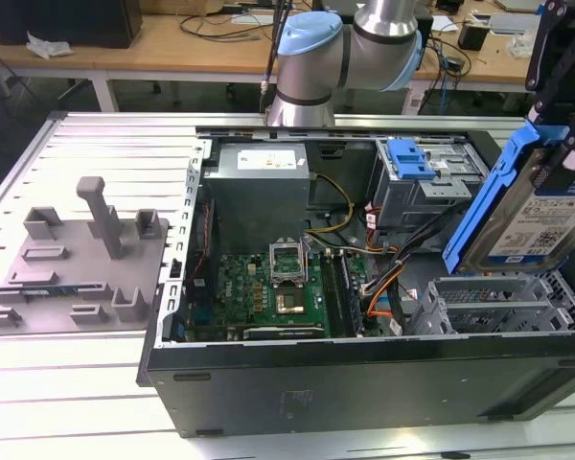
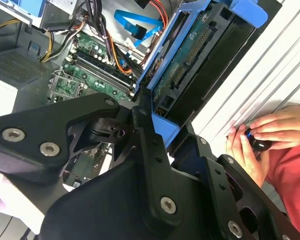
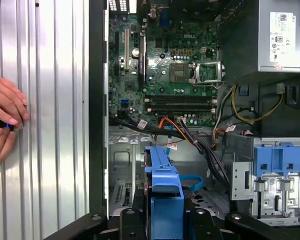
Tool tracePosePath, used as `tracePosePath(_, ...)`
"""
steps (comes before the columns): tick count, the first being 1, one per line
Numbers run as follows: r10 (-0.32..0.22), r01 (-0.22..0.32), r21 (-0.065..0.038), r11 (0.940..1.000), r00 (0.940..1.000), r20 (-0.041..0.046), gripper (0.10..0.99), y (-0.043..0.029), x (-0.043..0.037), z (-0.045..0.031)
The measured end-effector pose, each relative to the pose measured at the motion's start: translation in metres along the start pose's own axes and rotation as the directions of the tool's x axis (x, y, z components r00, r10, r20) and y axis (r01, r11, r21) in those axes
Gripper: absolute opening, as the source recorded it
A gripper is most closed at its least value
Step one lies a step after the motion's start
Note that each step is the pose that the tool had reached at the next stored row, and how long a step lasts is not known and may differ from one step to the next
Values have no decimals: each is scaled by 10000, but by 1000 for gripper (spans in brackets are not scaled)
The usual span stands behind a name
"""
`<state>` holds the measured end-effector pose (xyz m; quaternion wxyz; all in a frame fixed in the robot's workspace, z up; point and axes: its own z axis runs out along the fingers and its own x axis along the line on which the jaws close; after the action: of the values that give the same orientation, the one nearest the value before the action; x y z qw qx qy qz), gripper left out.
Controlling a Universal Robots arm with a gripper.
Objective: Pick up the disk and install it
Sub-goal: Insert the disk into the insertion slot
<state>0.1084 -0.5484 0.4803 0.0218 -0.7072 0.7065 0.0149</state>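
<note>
The disk, a silver drive with a white-and-blue label in a blue carrier frame, hangs nearly on edge over the far right end of the open computer case in the exterior view. My gripper comes down from above and holds its upper end. In the second wrist view the disk sticks out past the black fingers, its green circuit side showing. In the first wrist view the edge of its blue frame is held over the metal drive cage.
Inside the case are the grey power supply, the motherboard, cable bundles and a bay with a smaller blue tab. An empty drive cage lies below the disk. A person's hands rest on the ribbed table beside the case. A grey fixture stands on the exterior view's left.
</note>
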Motion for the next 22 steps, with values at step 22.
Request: tracePosePath(22,-93,93,-5,10000,10000,-2,369,1,66,99)
